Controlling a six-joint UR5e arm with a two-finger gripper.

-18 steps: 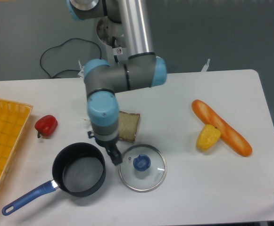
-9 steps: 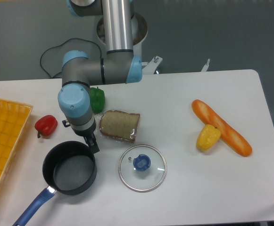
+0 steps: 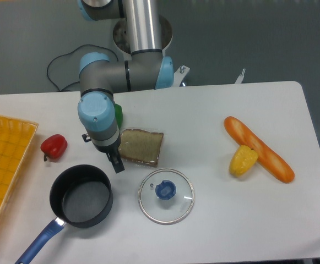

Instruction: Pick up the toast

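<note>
The toast (image 3: 143, 147) is a squarish slice of speckled brown bread in clear plastic, lying flat on the white table (image 3: 215, 115) near the middle. My gripper (image 3: 117, 164) points down at the toast's left front corner, right beside its edge. Only a narrow dark finger tip shows below the blue wrist (image 3: 98, 118), but the jaws are open. Nothing is visibly held.
A black pot with a blue handle (image 3: 81, 196) sits just below-left of the gripper. A glass lid (image 3: 166, 195) lies in front of the toast. A green pepper (image 3: 119, 114) is half hidden behind the arm. A red pepper (image 3: 54, 146), yellow basket (image 3: 3, 159), baguette (image 3: 259, 148) and yellow pepper (image 3: 243, 160) lie around.
The gripper swung left from the lid's edge and pushed the pot left, turning its handle. Since then it has come back right, close to the toast's left edge. The toast has not moved.
</note>
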